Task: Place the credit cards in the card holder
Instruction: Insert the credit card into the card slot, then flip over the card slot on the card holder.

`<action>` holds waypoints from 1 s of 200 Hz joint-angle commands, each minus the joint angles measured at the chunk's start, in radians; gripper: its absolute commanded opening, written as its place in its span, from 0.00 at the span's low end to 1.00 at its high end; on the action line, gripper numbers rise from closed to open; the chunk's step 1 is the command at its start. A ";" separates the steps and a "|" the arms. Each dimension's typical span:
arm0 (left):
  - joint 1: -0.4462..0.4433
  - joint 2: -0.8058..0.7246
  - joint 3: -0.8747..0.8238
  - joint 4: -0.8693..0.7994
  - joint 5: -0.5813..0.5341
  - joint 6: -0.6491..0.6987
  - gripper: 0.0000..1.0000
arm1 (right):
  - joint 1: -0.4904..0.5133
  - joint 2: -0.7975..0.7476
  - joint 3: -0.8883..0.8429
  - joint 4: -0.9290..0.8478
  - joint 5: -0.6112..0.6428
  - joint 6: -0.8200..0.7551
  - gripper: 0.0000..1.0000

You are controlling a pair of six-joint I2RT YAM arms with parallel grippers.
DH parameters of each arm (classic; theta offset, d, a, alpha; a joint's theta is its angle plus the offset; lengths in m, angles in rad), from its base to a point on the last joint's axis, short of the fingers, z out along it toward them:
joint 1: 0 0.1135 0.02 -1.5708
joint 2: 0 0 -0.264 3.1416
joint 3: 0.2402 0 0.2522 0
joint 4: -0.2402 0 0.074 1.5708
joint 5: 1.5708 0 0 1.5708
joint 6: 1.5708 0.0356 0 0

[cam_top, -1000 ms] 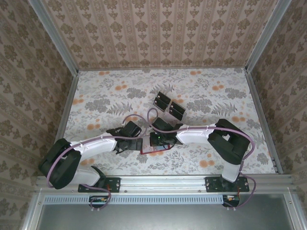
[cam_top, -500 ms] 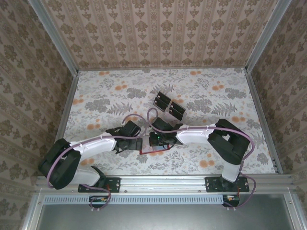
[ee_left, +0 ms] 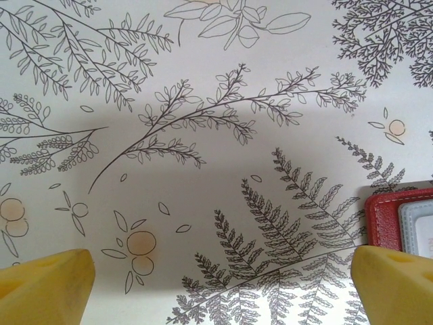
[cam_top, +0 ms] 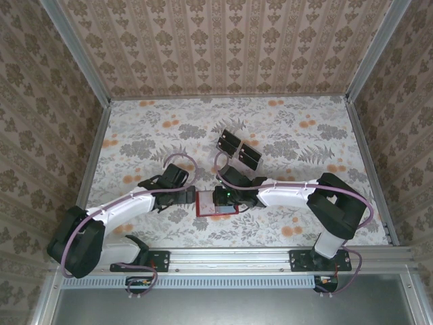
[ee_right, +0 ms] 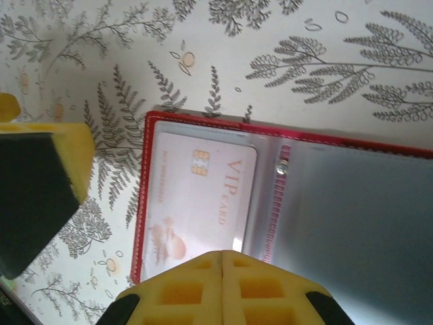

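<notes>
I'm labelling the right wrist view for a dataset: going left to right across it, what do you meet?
A finger of the left gripper → the red left edge of the card holder → a credit card tucked inside → the small metal stud on its spine → its right pocket.

Top view: bright, even, diffuse light, with only faint soft shadows on the floral-print table (cam_top: pixel 291 128). Left wrist: broad soft shadow band across the print, yellow foam fingertips (ee_left: pixel 44 283) blurred. Right wrist: hazy sheen on the clear plastic pocket (ee_right: pixel 358 203) of the open red wallet (ee_right: pixel 270 196), near yellow fingertips (ee_right: pixel 203 284) soft.
</notes>
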 commanded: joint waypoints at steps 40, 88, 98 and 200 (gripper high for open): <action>0.005 -0.040 0.019 -0.024 0.024 0.030 1.00 | -0.001 -0.010 -0.022 0.011 0.021 0.007 0.08; -0.029 -0.058 0.033 -0.030 0.036 0.012 1.00 | -0.016 -0.038 0.005 -0.107 0.089 -0.067 0.10; -0.043 -0.057 0.037 -0.028 0.034 0.004 1.00 | -0.025 -0.036 0.000 -0.127 0.100 -0.081 0.09; -0.200 0.067 0.119 -0.010 -0.015 -0.048 1.00 | -0.090 -0.119 -0.074 -0.138 0.105 -0.152 0.18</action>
